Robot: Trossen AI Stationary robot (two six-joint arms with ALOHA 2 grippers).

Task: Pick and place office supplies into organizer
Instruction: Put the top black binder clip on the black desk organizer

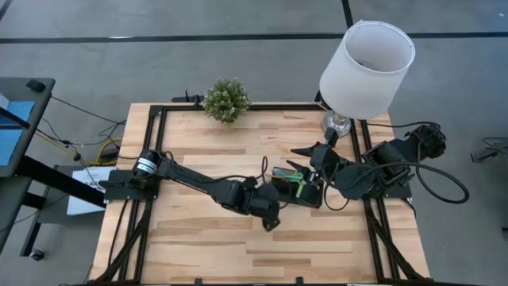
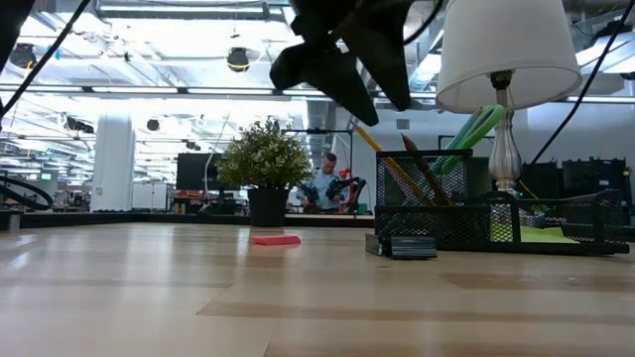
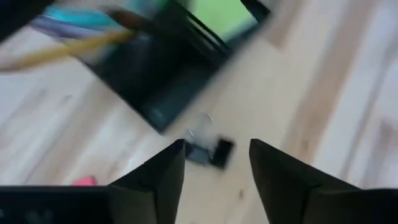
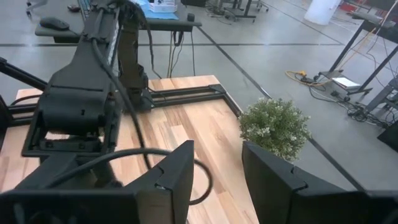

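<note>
Fingers of my left tool (image 3: 214, 177) stand apart, moving well above a small black binder clip (image 3: 209, 152) that lies on the bench (image 1: 198, 238) just beside the organizer (image 1: 298, 191). I judge the clip is my pick: I want to centre it between the fingers, drop straight, and close without nudging the tray. My right tool (image 4: 217, 180) waits raised by the lamp (image 1: 365, 59), fingers apart. A pink eraser (image 2: 275, 239) lies farther off.

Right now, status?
Left gripper open above binder clip beside organizer. Right gripper open, raised. Eraser still out.
</note>
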